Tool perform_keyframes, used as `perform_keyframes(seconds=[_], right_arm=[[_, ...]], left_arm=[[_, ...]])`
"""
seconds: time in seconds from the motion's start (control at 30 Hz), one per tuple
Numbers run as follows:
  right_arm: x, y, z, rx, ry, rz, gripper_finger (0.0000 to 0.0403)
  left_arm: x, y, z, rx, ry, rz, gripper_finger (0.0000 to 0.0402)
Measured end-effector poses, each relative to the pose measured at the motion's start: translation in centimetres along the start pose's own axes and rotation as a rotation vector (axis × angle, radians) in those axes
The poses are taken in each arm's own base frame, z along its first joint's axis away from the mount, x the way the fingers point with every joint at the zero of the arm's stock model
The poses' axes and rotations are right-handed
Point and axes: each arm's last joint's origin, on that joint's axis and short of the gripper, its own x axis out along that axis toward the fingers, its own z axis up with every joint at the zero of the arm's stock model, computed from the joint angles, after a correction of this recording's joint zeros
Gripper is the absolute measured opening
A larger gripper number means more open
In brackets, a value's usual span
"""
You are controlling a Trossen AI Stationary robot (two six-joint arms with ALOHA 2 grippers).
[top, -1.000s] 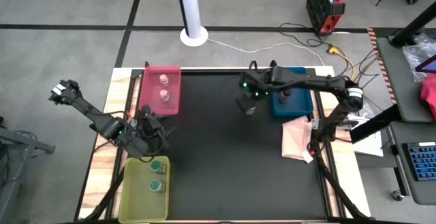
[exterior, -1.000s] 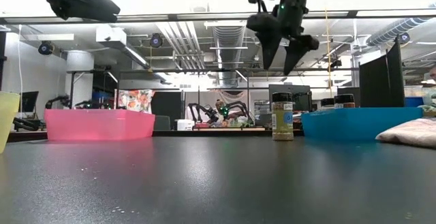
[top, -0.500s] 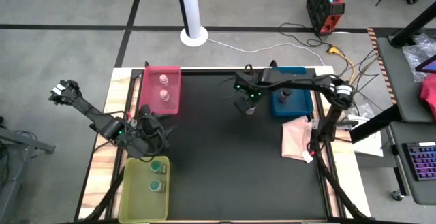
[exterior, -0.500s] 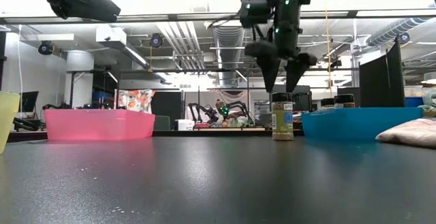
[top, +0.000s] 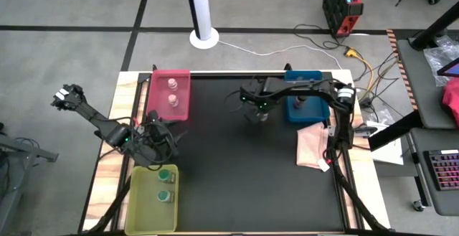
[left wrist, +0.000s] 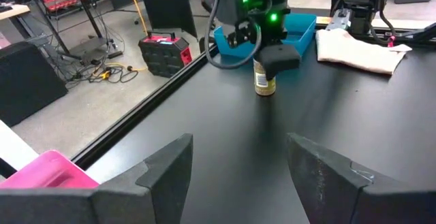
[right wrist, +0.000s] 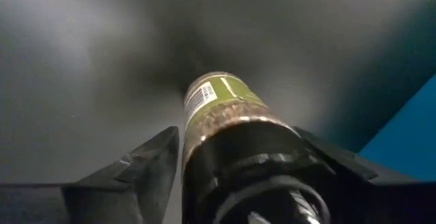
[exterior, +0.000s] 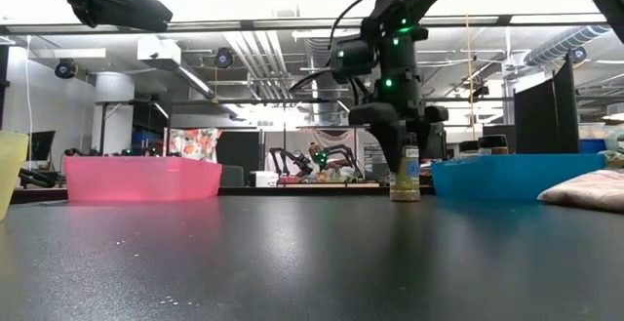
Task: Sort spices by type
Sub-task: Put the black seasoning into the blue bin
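A spice jar (exterior: 405, 180) with a dark cap and a green label stands upright on the black table, just left of the blue tray (top: 317, 109). My right gripper (exterior: 403, 151) points down over it. Its fingers (right wrist: 146, 166) stand open on either side of the jar's upper part (right wrist: 211, 105). The left wrist view shows the same jar (left wrist: 264, 81) under that gripper. My left gripper (left wrist: 238, 149) hangs open with nothing between its fingers at the table's left (top: 163, 139), between the pink tray and the yellow-green tray. My right gripper comes at the jar from above with one finger on each side of the capped upper end (right wrist: 238, 149). I cannot tell whether the fingers touch it. The jar stands upright with its base on the table.
The pink tray (top: 154, 92) at the far left holds two pale-topped jars. The yellow-green tray (top: 138, 200) at the near left holds two green-lidded jars. The blue tray holds a dark-capped jar (top: 300, 101). A pink cloth (top: 313, 144) lies at the right. The middle of the table is bare.
My right gripper has come down from well above the jar and a little toward the table's left edge, tipping until it points straight down. Its fingers now stand astride the jar's top. The jar has stayed in place.
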Motion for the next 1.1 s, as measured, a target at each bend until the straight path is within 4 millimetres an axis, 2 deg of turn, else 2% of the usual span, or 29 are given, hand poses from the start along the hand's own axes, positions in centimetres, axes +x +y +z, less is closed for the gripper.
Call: perform_keyframes(seconds=[0.3,0.47,0.57,0.73,0.97,1.1], right_arm=[[-0.1,0.0,0.0,0.002,-0.002,0.009,0.0187],[-0.1,0.1,-0.1,0.001,0.011,0.034,0.0185],[-1.0,0.0,-0.4,-0.003,0.003,0.053,0.0189],[-4.6,-0.7,-1.6,-0.01,-0.04,0.121,0.0185],[-11.5,-3.7,-6.0,0.07,-0.102,0.177,0.0188],[-14.5,-6.0,-8.7,0.167,-0.125,0.195,0.0185]], left_arm=[[0.0,-0.1,0.0,0.004,0.002,0.001,0.0217],[0.2,-0.3,-0.2,0.018,0.009,0.005,0.0217],[0.4,-0.6,-0.4,0.034,0.016,0.009,0.0217],[0.6,-1.0,-0.7,0.042,0.024,0.014,0.0217],[0.6,-1.0,-0.6,0.025,0.02,0.012,0.0217],[0.5,-0.8,-0.5,0.02,0.016,0.011,0.0217]])
